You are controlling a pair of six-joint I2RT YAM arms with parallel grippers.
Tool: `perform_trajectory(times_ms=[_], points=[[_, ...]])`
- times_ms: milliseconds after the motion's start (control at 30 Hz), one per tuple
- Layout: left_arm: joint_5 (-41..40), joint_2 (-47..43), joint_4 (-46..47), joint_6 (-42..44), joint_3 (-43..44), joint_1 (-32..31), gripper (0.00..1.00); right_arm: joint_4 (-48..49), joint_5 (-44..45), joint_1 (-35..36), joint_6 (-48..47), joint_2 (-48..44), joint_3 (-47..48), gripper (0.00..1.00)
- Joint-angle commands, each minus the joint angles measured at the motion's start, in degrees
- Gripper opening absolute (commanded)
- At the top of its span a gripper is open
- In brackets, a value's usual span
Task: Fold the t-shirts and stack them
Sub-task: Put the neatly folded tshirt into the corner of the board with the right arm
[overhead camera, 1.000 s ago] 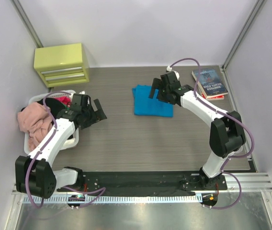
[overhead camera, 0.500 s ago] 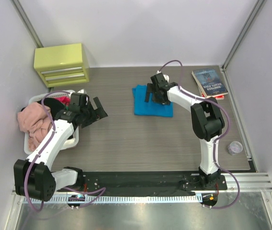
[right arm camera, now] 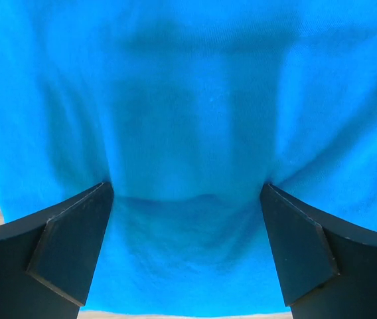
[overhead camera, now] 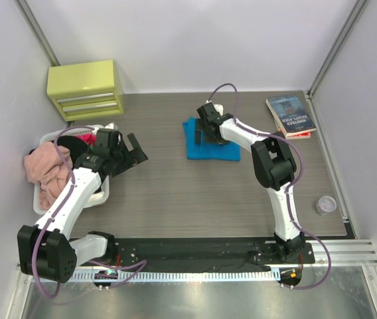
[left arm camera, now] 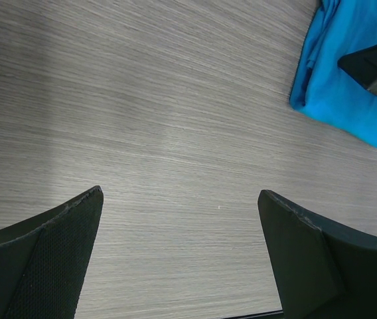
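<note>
The turquoise t-shirt (overhead camera: 216,153) lies folded into a compact rectangle toward the far middle of the bench (overhead camera: 175,193), and it is the only shirt out there. The right pincer (right arm camera: 185,191) is directly over it with its jaws spread as wide as they go. The tips appear to rest on the cloth, which dimples between them, but nothing is clamped.

This looks like the end of the first fold, with the right pincer pressing on the shirt to slide it toward the back of the bench. The next move is to push the folded shirt farther back, and the left pincer (left arm camera: 180,193) is placed to fetch a fresh one. It hangs wide open and empty above bare bench just beside the white basket (overhead camera: 49,137).

That basket sits at the left edge and holds the rest of the work. A pink t-shirt (overhead camera: 46,171) is heaped over its near rim, with black cloth (overhead camera: 74,141) and a bit of red (overhead camera: 92,139) deeper inside. Pulling one shirt free without dragging out the others will take a high, clean pinch.
</note>
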Motion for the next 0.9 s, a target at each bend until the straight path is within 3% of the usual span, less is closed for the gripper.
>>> perform_trajectory(times_ms=[0,300,533,733,867], points=[[-3.32,-2.75,2.14,-0.55,0.77,0.15,1.0,-1.54,1.24,-0.4,-3.16,5.85,4.01,1.0],[-5.1,-0.3,1.88,0.69,3.76,1.11,1.0,-2.24,-4.56,-1.02,-1.32,15.69,18.51,1.0],[-0.46,6.1,4.61,1.38,7.87,2.61,1.0,-4.6,-7.55,-1.54,4.57,25.18,32.3,1.0],[1.67,8.23,4.34,3.93,9.56,2.61,1.0,-3.82,-5.9,-3.74,-1.75,23.89,33.02,1.0],[-1.22,8.23,3.9,5.08,9.39,2.78,1.0,-4.08,-3.17,-5.67,-2.02,22.3,32.15,1.0]])
